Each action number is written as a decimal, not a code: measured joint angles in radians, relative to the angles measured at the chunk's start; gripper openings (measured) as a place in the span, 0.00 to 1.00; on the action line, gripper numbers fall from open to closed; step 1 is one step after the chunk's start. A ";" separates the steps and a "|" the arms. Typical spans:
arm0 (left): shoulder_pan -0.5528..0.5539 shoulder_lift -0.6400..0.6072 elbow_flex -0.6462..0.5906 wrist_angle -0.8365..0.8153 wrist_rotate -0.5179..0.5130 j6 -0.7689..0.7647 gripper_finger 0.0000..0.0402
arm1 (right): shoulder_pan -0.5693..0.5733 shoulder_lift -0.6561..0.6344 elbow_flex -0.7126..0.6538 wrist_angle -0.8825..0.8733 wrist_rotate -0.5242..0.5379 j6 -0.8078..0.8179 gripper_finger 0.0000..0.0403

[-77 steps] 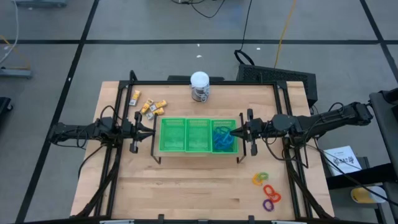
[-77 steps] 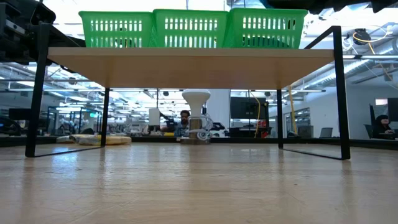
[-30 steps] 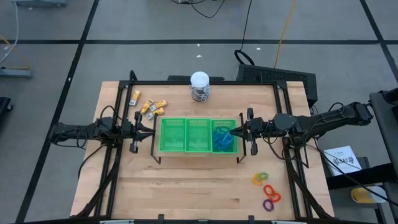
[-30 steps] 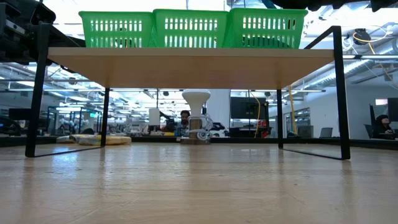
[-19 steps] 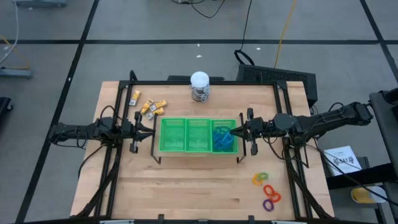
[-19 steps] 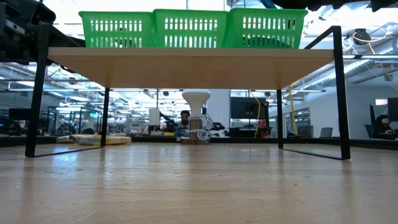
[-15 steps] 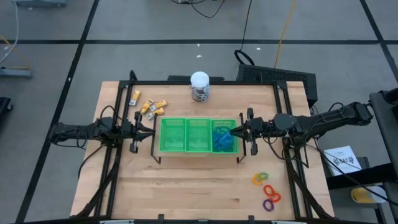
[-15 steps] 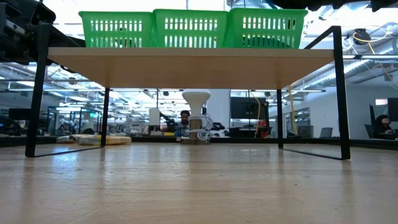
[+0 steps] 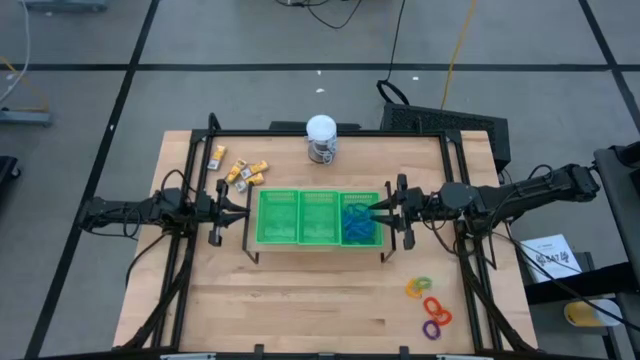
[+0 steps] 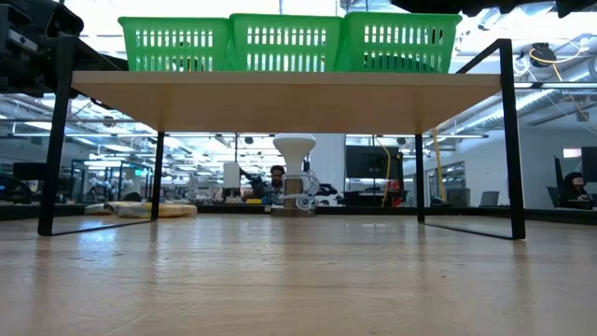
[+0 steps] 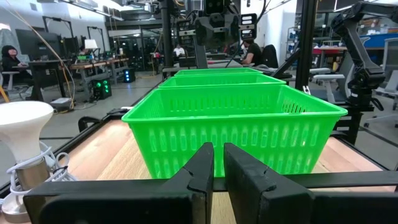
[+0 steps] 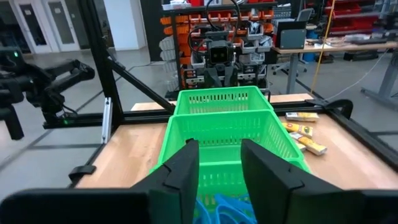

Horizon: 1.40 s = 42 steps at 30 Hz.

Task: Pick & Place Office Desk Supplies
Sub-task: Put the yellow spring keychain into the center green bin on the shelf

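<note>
Right gripper (image 9: pixel 384 213) over the green tray's (image 9: pixel 300 232) right compartment; fingers have just parted, nothing held. Blue loops (image 9: pixel 358 224) lie inside, likely just released. Rings (image 9: pixel 428 305) and yellow blocks (image 9: pixel 240 172) remain on the table. Left gripper (image 9: pixel 237 213) closed, idle.

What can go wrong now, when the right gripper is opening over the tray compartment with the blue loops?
1. The right gripper hangs at the tray's right rim, jaws apart, over the blue loops; a loop might snag on a finger and be dragged out.
2. The tray sits on a raised shelf; a low retreat could knock it.
3. The rings and yellow pieces lie far apart, so later reaches may cross the shelf frame.
</note>
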 joint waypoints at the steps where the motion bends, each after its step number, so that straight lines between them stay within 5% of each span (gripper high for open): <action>1: 0.000 0.000 0.000 0.000 0.000 0.000 0.11 | 0.000 0.000 0.000 0.002 -0.002 0.016 0.29; 8: 0.000 0.000 0.000 0.000 0.000 0.000 0.11 | 0.041 0.000 0.000 0.012 -0.118 0.036 0.33; 17: 0.000 0.000 0.000 0.000 0.000 0.000 0.11 | 0.274 -0.001 0.000 -0.063 -0.134 0.032 0.43; 32: 0.000 0.000 0.000 0.000 0.000 0.000 0.11 | 0.489 0.001 0.000 -0.495 -0.100 0.668 0.42; 42: 0.000 0.000 0.000 0.000 0.000 0.000 0.11 | 0.577 0.108 0.000 -0.801 -0.070 0.694 0.42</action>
